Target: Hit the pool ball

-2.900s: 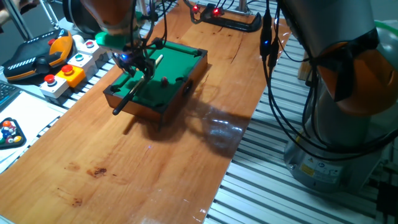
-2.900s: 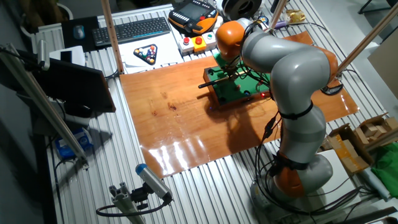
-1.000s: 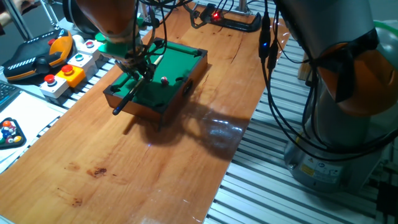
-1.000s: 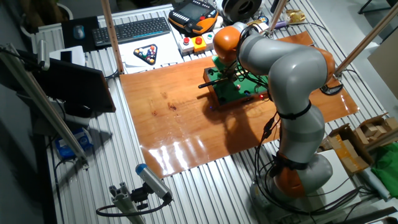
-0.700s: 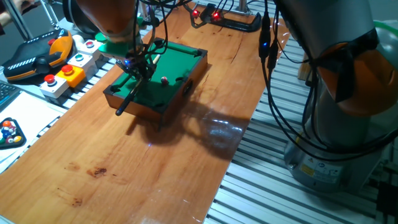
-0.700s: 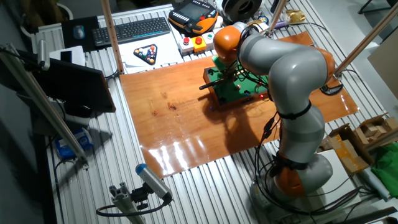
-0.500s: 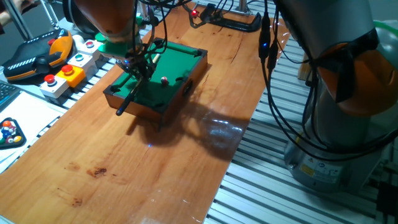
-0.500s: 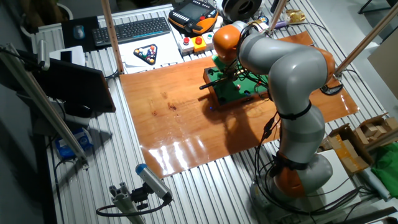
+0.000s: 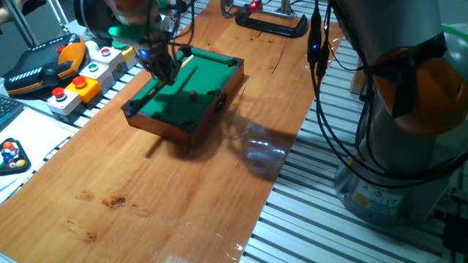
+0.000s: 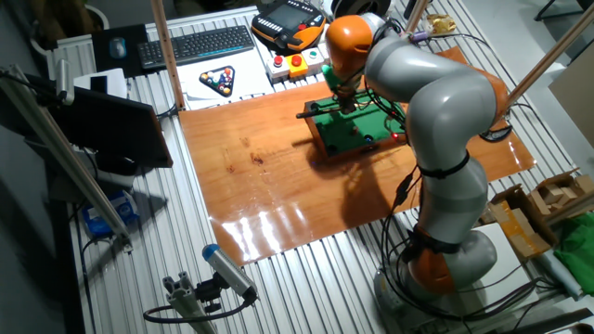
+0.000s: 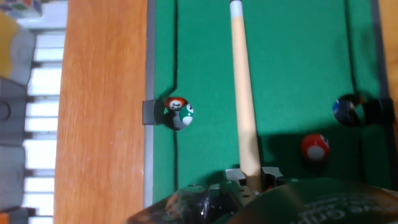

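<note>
The pool ball point(image 11: 315, 147) is dark red with a pale spot and lies on the green felt of the miniature pool table point(image 9: 157, 117), to the right of the cue in the hand view. It also shows in one fixed view point(image 9: 194, 93) near the middle of the felt. My gripper point(image 11: 252, 178) is shut on a wooden cue stick point(image 11: 241, 87) that points along the felt, its tip well past the ball. In the fixed views the gripper point(image 9: 159, 64) point(image 10: 345, 102) hangs over the table's far left part.
Two balls point(image 11: 178, 112) sit at the left side pocket and a dark ball point(image 11: 347, 110) at the right one. A button box point(image 9: 80, 82), a pendant point(image 9: 44, 62) and racked balls point(image 9: 11, 155) lie left of the wooden board. A black clamp point(image 9: 270, 25) sits at the back.
My gripper has risen with the cue; the cue's dark butt no longer juts over the near corner. The red ball has stayed put.
</note>
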Tool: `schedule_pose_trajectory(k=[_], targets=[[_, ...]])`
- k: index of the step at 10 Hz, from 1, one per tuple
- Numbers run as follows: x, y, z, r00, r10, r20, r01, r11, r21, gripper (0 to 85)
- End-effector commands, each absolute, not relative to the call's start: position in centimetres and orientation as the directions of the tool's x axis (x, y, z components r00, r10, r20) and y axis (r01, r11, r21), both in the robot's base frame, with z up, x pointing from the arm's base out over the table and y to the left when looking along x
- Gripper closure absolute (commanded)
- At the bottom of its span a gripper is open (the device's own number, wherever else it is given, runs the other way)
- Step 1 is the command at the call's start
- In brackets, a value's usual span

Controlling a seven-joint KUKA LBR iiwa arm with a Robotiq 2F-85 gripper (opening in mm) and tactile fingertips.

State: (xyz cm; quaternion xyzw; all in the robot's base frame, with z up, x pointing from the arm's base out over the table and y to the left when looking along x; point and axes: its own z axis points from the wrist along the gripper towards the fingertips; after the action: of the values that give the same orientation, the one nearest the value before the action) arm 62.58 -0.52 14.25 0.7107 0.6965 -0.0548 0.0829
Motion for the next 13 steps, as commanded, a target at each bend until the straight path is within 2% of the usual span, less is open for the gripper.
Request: schedule_pose_trajectory(k=[1, 5, 13], targets=[[62.8, 0.0, 14.6, 0.081, 0.978, -0.194, 0.996, -0.075, 0.039, 84.0], [63.0, 2.6, 14.6, 0.222, 0.955, -0.197, 0.975, -0.218, 0.043, 84.0], [63.0, 4.9, 14.6, 0.355, 0.916, -0.187, 0.934, -0.355, 0.035, 84.0]])
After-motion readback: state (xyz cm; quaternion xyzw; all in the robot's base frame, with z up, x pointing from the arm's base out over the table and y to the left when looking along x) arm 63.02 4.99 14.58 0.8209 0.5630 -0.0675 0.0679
